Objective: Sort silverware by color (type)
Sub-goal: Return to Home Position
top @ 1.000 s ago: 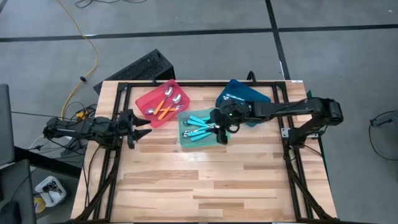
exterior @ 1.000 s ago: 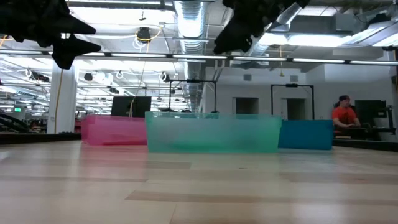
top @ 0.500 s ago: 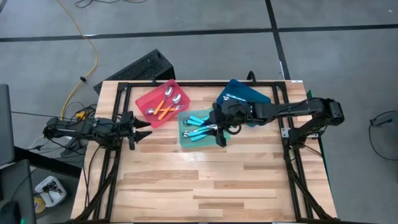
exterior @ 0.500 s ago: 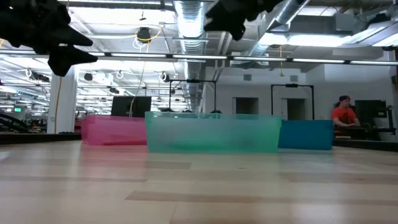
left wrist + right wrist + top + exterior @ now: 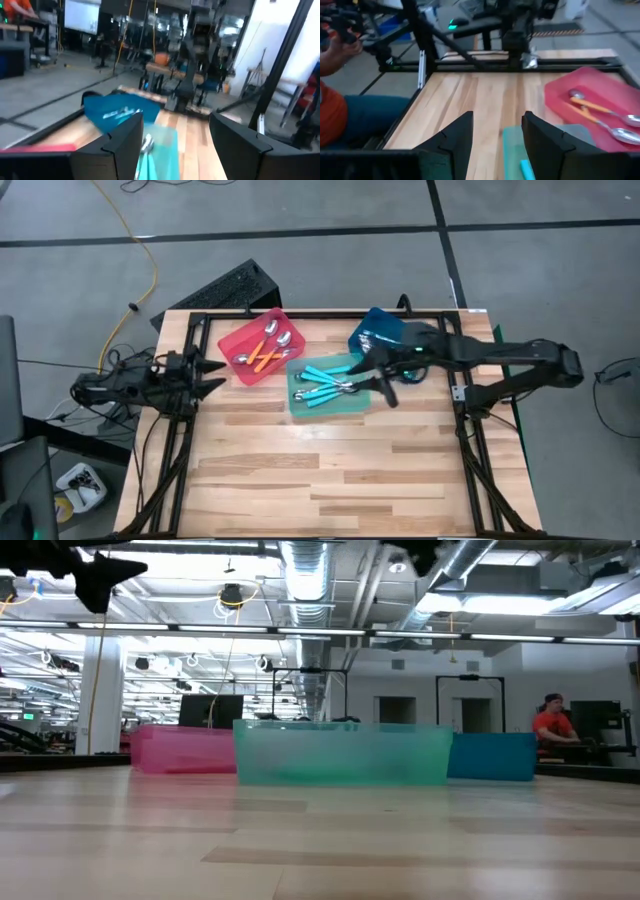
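Observation:
Three trays sit at the far middle of the table. The red tray (image 5: 262, 347) holds orange-handled spoons (image 5: 600, 111), the teal tray (image 5: 325, 385) holds teal-handled spoons (image 5: 320, 385), and the blue tray (image 5: 385, 332) stands to their right. My right gripper (image 5: 375, 380) hangs open and empty above the teal tray's right end; its wrist view (image 5: 497, 117) shows nothing between the fingers. My left gripper (image 5: 212, 372) is open and empty at the table's left edge, pointing level toward the trays (image 5: 175, 120).
Bare wooden tabletop (image 5: 330, 470) spreads over the near half. A black frame rail (image 5: 300, 315) runs along the far edge. A person in an orange sleeve (image 5: 332, 107) is beyond the table's near side, and another person (image 5: 552, 725) sits far back in the room.
My right gripper has risen and drawn back toward the table's right edge, from over the middle of the teal tray to its right end. My left gripper has risen and pulled back toward the table's left edge. Both stay open and empty.

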You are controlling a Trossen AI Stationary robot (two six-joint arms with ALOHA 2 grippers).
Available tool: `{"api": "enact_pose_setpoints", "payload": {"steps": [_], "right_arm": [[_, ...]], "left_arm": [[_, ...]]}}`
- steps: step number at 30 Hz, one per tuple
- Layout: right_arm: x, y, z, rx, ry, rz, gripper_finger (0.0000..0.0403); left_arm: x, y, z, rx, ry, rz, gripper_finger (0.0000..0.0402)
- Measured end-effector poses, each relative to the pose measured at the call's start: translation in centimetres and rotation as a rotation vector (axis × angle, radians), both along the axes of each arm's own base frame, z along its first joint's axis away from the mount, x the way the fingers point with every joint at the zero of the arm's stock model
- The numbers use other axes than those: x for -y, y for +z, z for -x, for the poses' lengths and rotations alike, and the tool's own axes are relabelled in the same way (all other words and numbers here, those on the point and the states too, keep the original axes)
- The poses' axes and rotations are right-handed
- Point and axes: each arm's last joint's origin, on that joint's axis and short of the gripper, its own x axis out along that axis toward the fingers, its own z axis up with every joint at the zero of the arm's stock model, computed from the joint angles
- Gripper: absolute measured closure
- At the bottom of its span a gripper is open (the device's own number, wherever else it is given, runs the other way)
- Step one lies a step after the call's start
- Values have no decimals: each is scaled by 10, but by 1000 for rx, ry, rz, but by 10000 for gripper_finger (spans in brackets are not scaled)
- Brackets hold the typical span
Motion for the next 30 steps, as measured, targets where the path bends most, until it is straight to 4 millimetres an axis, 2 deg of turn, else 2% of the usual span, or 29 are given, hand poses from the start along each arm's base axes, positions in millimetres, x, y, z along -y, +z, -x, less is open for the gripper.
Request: {"api": "enact_pose_setpoints", "payload": {"steps": [8,14,19,30], "right_arm": [[-3,-2,69,148,-139,-16,213],[-6,-22,109,279,-180,-37,213],[-6,-43,134,375,-266,-76,213],[-7,-85,173,526,-375,-98,213]], "left_arm": [[0,4,2,-7,-9,-24,187],[2,4,2,-10,-89,-44,187],[2,4,2,2,-84,-23,187],[2,7,2,22,-67,-39,187]]}}
